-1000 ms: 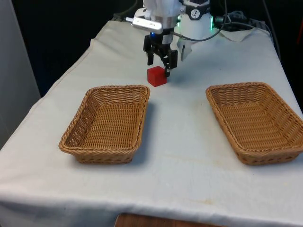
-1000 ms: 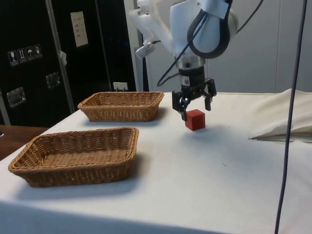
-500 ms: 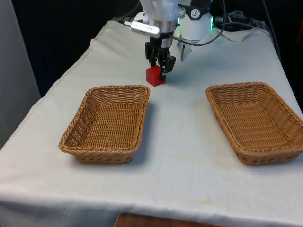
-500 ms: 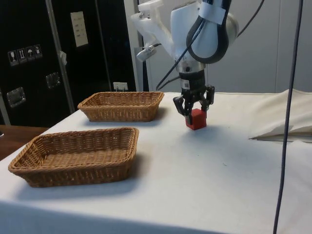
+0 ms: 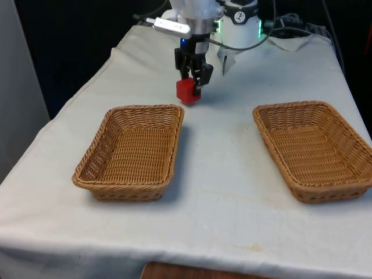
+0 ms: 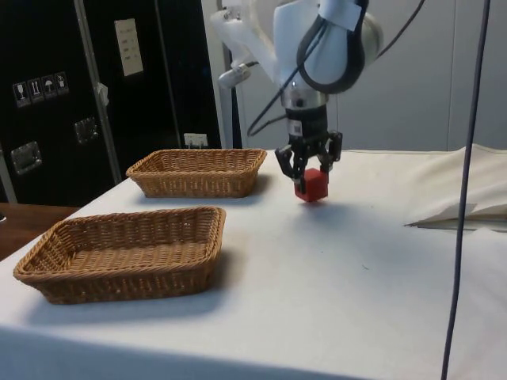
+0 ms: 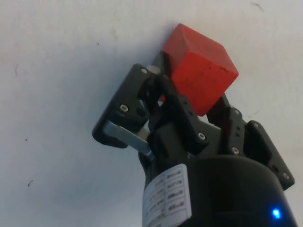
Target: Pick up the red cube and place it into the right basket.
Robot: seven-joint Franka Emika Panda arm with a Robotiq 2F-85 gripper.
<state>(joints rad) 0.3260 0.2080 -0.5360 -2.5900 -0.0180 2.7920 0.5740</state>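
The red cube (image 5: 187, 91) hangs a little above the white cloth near the table's far end, and my gripper (image 5: 190, 80) is shut on it. From the side, the cube (image 6: 311, 184) sits between the black fingers of the gripper (image 6: 308, 171), clear of the cloth. In the wrist view the cube (image 7: 201, 68) is tilted, and the fingers (image 7: 163, 92) clamp two of its sides. The right basket (image 5: 314, 106), brown wicker and empty, stands at the front view's right, well apart from the gripper; it is the near basket (image 6: 119, 281) in the side view.
A second empty wicker basket (image 5: 139, 109) lies at the front view's left, just in front of the held cube; it is the far basket (image 6: 198, 184) in the side view. A crumpled fold of white cloth (image 6: 467, 207) lies near the robot's end.
The fingers came down around the cube and shut on it. The cube has since risen a little off the cloth and shifted slightly toward the front view's left.
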